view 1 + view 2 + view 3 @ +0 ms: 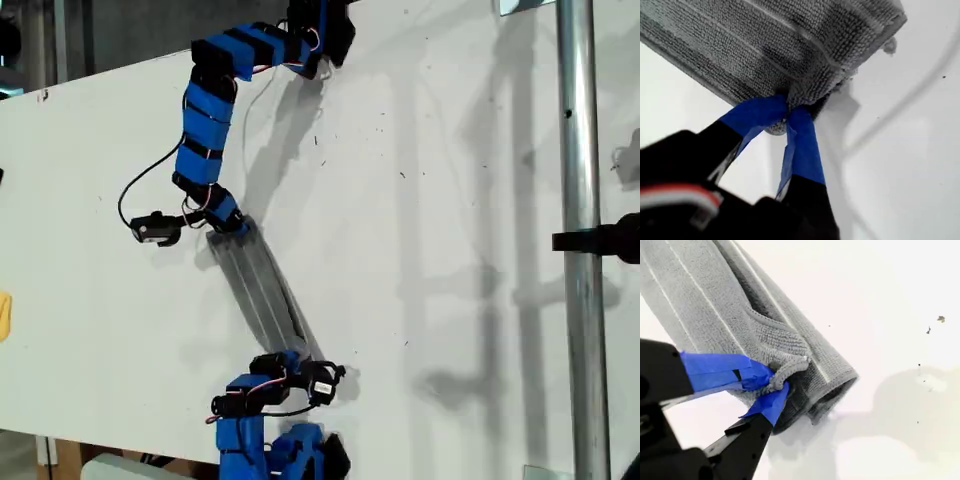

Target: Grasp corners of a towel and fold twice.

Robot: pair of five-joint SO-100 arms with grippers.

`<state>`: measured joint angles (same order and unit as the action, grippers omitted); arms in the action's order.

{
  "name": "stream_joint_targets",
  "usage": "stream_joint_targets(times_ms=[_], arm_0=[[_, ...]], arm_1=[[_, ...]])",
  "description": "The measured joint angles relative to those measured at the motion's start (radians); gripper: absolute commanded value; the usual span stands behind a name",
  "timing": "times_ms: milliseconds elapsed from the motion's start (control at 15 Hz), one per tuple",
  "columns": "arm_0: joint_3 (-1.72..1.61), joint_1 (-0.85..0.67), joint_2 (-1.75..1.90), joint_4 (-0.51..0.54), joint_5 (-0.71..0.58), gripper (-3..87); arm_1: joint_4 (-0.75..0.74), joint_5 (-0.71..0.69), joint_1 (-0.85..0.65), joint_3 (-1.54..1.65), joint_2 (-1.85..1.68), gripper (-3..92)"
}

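Note:
The towel is a grey striped cloth folded into a narrow band, stretched just above the white table between two blue arms. One arm reaches in from the exterior view's top and holds the band's upper end. The other arm, at the exterior view's bottom, holds the lower end. My first gripper is shut on a bunched edge of the towel. My second gripper is shut on a corner of the folded towel. I cannot tell which arm is which.
A metal pole with a black clamp stands at the exterior view's right. A black cable loops beside the upper arm. A yellow object sits at the exterior view's left edge.

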<state>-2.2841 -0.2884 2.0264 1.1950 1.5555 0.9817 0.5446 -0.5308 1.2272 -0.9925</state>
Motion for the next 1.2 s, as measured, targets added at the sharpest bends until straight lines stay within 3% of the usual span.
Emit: stream_joint_targets(times_ms=[133, 267, 467, 600, 667, 867, 1000, 1200], arm_0=[[-0.009, 0.032, 0.002, 0.002, 0.020, 17.4], [-0.008, 0.083, 0.044, 0.054, 0.067, 17.3], [0.127, 0.201, 0.198, 0.301, 0.152, 12.8], [0.156, 0.284, 0.336, 0.434, 0.249, 10.5], [0.133, 0.324, 0.431, 0.439, 0.285, 10.4], [-0.041, 0.433, 0.704, 0.411, 0.382, 9.0], [-0.166, 0.472, 0.810, 0.330, 0.397, 8.1], [-0.302, 0.512, 0.974, 0.278, 0.446, 7.3]], arm_1=[[0.003, 0.011, -0.005, 0.000, 0.009, 9.3], [0.054, 0.020, -0.006, 0.000, -0.005, 14.3], [0.169, 0.021, -0.038, 0.080, -0.206, 17.7], [0.199, 0.020, -0.109, 0.190, -0.370, 26.3], [0.199, 0.014, -0.158, 0.255, -0.443, 34.8], [0.130, -0.074, -0.221, 0.281, -0.459, 37.1], [0.011, -0.091, -0.206, 0.253, -0.298, 38.1], [-0.008, -0.098, -0.143, 0.008, 0.040, 37.3]])
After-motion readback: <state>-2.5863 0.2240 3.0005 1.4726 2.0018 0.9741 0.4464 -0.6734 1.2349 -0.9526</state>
